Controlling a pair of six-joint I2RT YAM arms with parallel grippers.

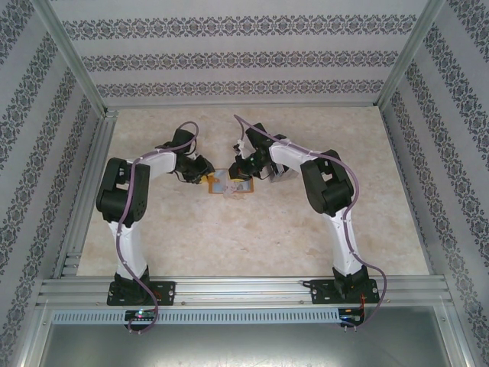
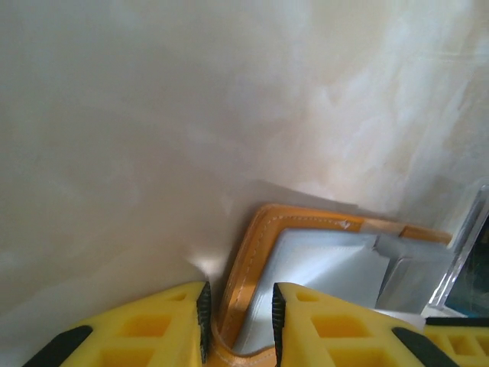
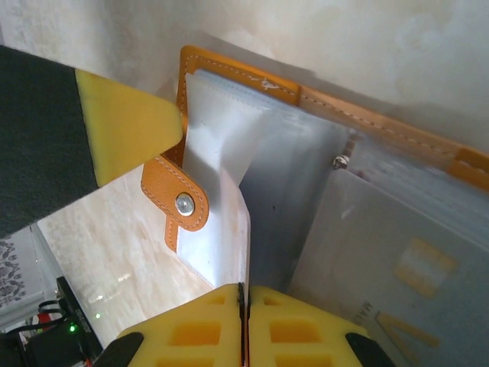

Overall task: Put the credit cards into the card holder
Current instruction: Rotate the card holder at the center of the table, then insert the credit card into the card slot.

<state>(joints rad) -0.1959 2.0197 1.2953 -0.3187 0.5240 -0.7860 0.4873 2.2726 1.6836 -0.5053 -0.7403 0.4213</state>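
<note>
The orange-tan card holder (image 1: 229, 183) lies open on the table between both arms. My left gripper (image 1: 202, 176) is at its left edge. In the left wrist view that gripper (image 2: 238, 306) is part open around the card holder's stitched orange border (image 2: 252, 260) and the pale sleeves beside it. My right gripper (image 3: 244, 294) is shut on a thin pale credit card (image 3: 221, 229) held edge-on, its far rounded corner at the mouth of a clear sleeve (image 3: 229, 145). The snap tab (image 3: 179, 200) hangs just left of it. Another credit card (image 3: 382, 267) with yellowish print lies flat to the right.
The table is a pale marbled board (image 1: 252, 237) fenced by metal rails (image 1: 84, 199) and patterned walls. A silver-grey block (image 1: 284, 174) sits close under the right arm's forearm. My left gripper's yellow finger (image 3: 130, 126) shows in the right wrist view, touching the holder's corner.
</note>
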